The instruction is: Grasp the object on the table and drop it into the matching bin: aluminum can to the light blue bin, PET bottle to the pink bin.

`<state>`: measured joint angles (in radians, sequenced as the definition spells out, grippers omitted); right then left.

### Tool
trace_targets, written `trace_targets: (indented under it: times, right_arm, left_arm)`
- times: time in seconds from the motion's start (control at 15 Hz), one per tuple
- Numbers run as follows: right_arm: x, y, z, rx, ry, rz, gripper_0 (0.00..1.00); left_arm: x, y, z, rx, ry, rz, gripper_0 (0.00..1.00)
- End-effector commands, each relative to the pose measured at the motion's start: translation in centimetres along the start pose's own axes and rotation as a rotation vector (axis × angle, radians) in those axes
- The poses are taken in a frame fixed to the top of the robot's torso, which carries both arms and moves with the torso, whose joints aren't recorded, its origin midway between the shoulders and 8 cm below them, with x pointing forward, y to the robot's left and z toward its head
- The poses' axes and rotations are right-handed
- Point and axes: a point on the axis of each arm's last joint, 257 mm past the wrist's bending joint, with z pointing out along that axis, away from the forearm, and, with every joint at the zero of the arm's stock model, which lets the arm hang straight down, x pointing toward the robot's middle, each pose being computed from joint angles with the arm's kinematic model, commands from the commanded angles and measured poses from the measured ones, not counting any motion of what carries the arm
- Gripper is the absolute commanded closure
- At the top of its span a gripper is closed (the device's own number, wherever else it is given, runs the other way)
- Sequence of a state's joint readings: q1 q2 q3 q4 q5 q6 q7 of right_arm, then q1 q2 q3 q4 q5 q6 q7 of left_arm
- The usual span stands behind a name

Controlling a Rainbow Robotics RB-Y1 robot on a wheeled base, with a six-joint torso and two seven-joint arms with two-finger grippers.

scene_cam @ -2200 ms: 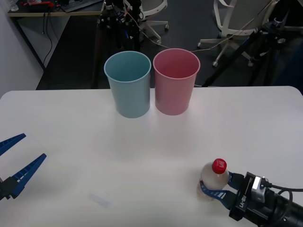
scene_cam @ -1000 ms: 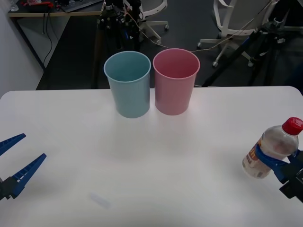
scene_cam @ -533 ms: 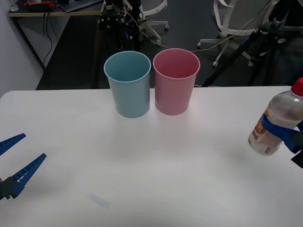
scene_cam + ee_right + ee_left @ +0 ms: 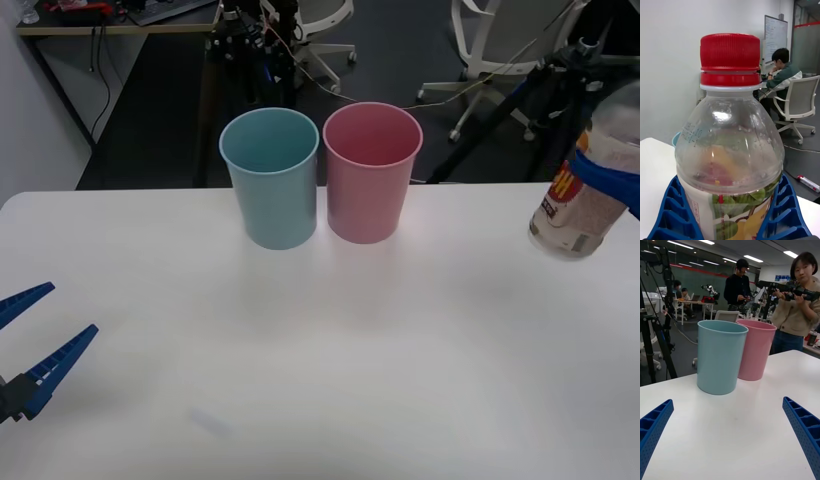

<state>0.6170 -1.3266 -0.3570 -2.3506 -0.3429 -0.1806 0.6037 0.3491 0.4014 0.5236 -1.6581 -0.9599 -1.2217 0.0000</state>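
Note:
The PET bottle [image 4: 585, 190] hangs high above the table's [image 4: 320, 360] right edge, clear with a pale label, its red cap [image 4: 730, 52] up. My right gripper [image 4: 612, 185] is shut on its body, blue fingers [image 4: 672, 213] clasping the label on both sides. The pink bin [image 4: 371, 172] and the light blue bin [image 4: 272, 178] stand side by side at the table's far middle, well left of the bottle. At the table's near left edge my left gripper [image 4: 28, 345] stays open and empty, facing both bins [image 4: 720, 356].
Beyond the table's far edge are office chairs [image 4: 500, 40], tripods [image 4: 560, 90] and cables on a dark floor. A faint pale mark [image 4: 210, 422] lies on the near tabletop. The space between the bottle and the pink bin is bare white surface.
The right gripper has lifted the bottle off the near-right tabletop and carried it up and away, to the right edge. The left gripper has not moved.

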Motion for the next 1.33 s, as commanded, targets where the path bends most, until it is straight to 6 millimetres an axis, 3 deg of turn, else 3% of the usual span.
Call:
trace_targets:
  times: [0.07, 0.47, 0.67, 0.93, 1.33]
  right_arm:
    - [-2.3, 0.1, 1.7, -0.009, -0.003, 0.015, 1.0]
    - [-6.3, 0.3, 6.2, -0.033, -0.023, 0.04, 1.0]
    - [-6.5, 0.3, 9.6, -0.047, -0.022, 0.059, 1.0]
    - [-7.1, -1.3, 14.5, -0.036, -0.032, 0.071, 1.0]
    - [-6.6, -2.4, 22.5, -0.029, -0.035, 0.077, 1.0]
  left_arm:
    - [0.0, 0.0, 0.0, 0.0, 0.0, 0.0, 0.0]
    - [0.0, 0.0, 0.0, 0.0, 0.0, 0.0, 0.0]
    - [0.0, 0.0, 0.0, 0.0, 0.0, 0.0, 0.0]
    - [0.0, 0.0, 0.0, 0.0, 0.0, 0.0, 0.0]
    - [0.0, 0.0, 0.0, 0.0, 0.0, 0.0, 0.0]
